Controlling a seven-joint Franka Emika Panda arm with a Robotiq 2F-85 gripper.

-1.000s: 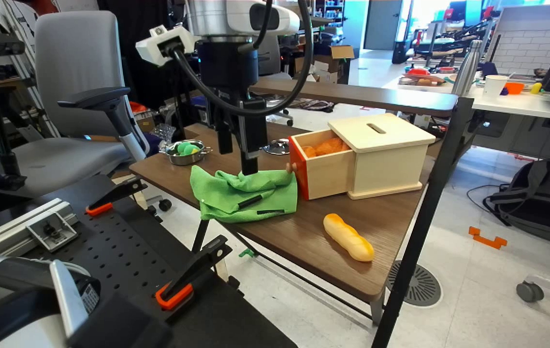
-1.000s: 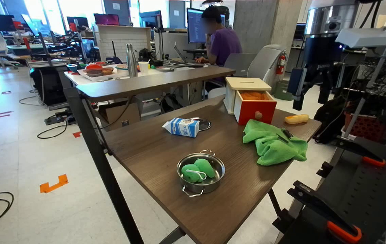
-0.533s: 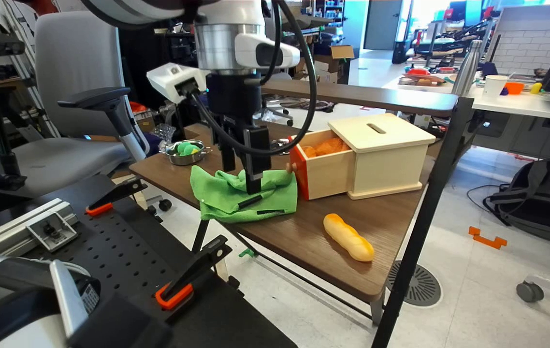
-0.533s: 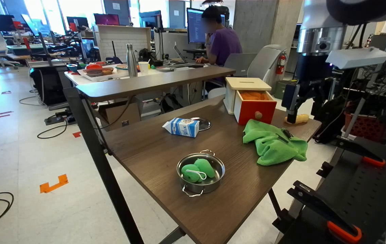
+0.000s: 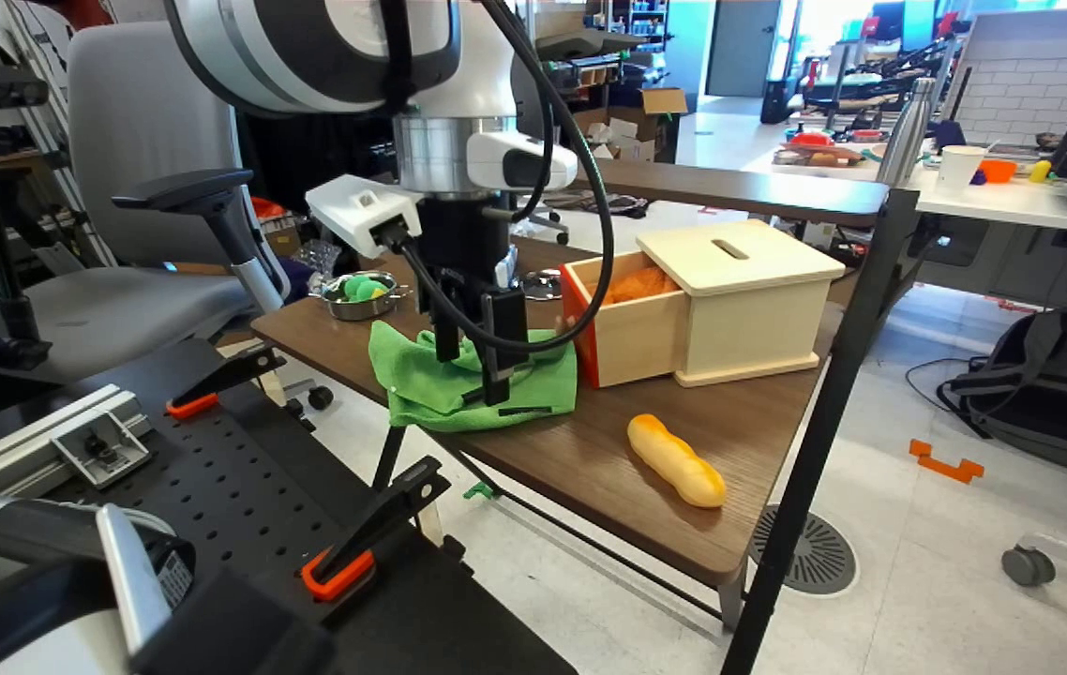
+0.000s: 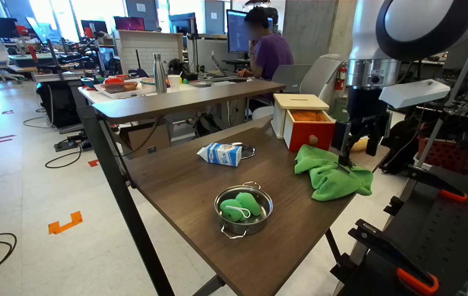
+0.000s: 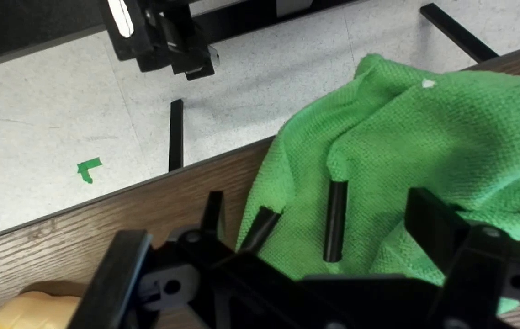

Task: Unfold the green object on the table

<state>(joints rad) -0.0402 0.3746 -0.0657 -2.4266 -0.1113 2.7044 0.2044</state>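
- I have the gripper (image 7: pixel 318 210) spread wide, its fingers pointing down in both exterior views.
- The green cloth (image 7: pixel 392 155) lies crumpled on the table (image 5: pixel 580 464), filling much of the right half of the wrist view.
- There, the finger at the left shows against bare wood just beside the cloth's edge, and the finger at the right shows against green folds.
- Between them I see two black strips (image 7: pixel 335 219) on the cloth, one running straight up the frame, the other slanting at its left.
- Whether either fingertip touches the cloth I cannot tell (in both exterior views at least one overlaps it).
- The bread (image 5: pixel 676 462) lies apart from the cloth, below and right of it in an exterior view.
- The wooden box (image 5: pixel 749 328), right of my gripper there, has its drawer (image 6: pixel 299 137) pulled out, red front close to the cloth.
- In an exterior view, the pot (image 6: pixel 256 226) sits at lower middle and the milk carton (image 6: pixel 221 154) near centre, both well apart from the gripper.
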